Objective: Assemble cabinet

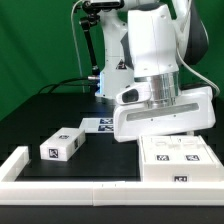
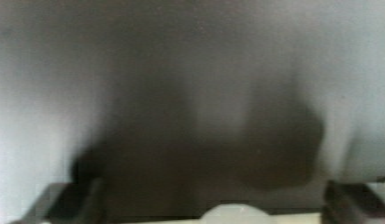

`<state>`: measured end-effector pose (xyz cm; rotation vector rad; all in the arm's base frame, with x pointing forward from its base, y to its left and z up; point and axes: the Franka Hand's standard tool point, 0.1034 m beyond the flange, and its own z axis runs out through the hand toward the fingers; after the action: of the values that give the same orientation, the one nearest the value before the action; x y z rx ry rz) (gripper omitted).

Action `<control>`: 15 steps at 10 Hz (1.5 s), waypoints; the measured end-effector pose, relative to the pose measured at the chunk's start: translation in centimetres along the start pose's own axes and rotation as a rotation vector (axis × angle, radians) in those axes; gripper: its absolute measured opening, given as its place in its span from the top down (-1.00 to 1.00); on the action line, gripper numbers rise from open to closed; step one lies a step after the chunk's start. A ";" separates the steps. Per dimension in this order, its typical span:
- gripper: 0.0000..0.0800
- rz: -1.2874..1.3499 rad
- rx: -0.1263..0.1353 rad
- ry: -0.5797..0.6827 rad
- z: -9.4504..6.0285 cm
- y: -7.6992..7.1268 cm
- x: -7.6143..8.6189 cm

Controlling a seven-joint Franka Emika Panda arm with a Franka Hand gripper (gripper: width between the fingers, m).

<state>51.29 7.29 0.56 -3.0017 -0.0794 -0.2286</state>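
Observation:
The cabinet body (image 1: 178, 160), a large white box with black-and-white tags on its top and front, stands at the exterior view's lower right. My gripper (image 1: 166, 138) hangs low just behind it, with the fingertips hidden behind the box. A smaller white tagged block (image 1: 62, 144) lies apart on the black table at the exterior view's left. The wrist view is a close grey blur. In it, the dark fingers (image 2: 64, 203) stand far apart at the two sides, with a pale rounded shape (image 2: 233, 213) between them. Nothing shows gripped.
A long white border rail (image 1: 60, 187) runs along the table's front and up the exterior view's left side. The marker board (image 1: 100, 125) lies flat behind the block. The arm's base and cables stand at the back before a green backdrop.

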 end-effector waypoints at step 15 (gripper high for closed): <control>0.99 -0.151 -0.038 0.012 -7.3 1.2 1.5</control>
<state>51.71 5.23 7.81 -3.0340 -0.3047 -0.2658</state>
